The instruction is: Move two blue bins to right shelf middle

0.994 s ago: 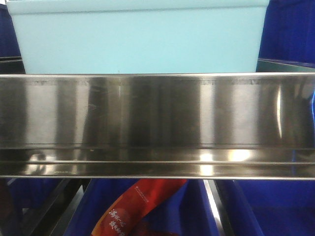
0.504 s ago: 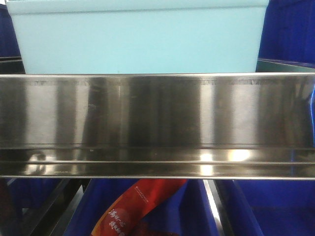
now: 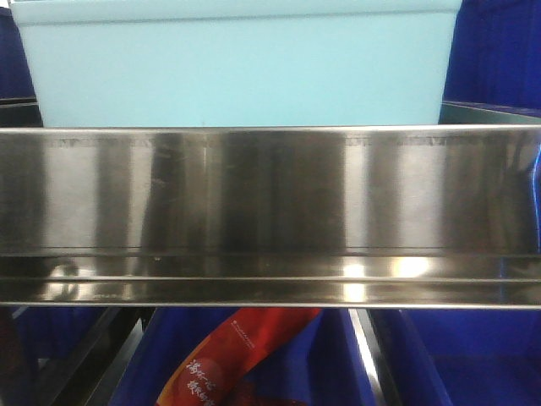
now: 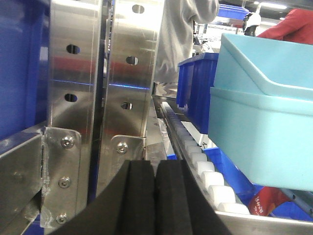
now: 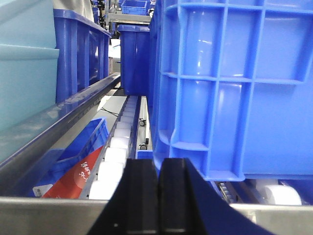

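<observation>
A pale sky-blue bin (image 3: 237,72) stands on the shelf tier just behind the broad brushed-steel front rail (image 3: 270,190), filling the top of the front view. In the left wrist view two such bins show at the right, the upper one (image 4: 264,63) nested in the lower one (image 4: 264,142). My left gripper (image 4: 155,169) is shut and empty, low and to the left of them, not touching. The right wrist view has the same stacked bins (image 5: 24,88) at its left edge. My right gripper (image 5: 159,166) is also shut, with nothing in it.
A royal-blue ribbed crate (image 5: 234,88) looms just right of my right gripper. More blue crates (image 4: 195,83) stand behind the bins. White rollers (image 4: 205,171) line the tier. Steel uprights (image 4: 73,98) stand left. A red package (image 3: 228,355) lies on the tier below. A person (image 4: 186,34) stands beyond.
</observation>
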### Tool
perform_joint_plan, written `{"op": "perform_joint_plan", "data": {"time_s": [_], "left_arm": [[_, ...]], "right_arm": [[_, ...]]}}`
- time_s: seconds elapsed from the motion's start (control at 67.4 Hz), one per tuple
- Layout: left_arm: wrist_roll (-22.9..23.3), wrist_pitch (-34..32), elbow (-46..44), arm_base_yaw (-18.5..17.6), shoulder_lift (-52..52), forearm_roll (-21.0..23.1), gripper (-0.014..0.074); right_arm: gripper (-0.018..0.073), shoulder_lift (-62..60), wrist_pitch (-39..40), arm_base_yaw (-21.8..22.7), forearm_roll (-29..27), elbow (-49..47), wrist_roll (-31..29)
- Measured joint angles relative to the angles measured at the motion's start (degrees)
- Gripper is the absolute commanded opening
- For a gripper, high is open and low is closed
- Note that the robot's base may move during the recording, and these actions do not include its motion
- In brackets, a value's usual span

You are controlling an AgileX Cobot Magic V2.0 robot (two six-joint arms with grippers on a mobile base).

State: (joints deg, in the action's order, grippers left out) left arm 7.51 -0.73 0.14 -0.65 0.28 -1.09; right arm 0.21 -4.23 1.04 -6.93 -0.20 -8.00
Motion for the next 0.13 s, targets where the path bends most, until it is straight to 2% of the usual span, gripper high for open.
{"op": "perform_joint_plan", "data": {"time_s": [0.133], "left_arm": [[0.0,0.0,0.0,0.0,0.0,0.0,-0.0111]], "right_arm": [[-0.0162,0.0,0.0,0.0,0.0,0.0,0.0]]}}
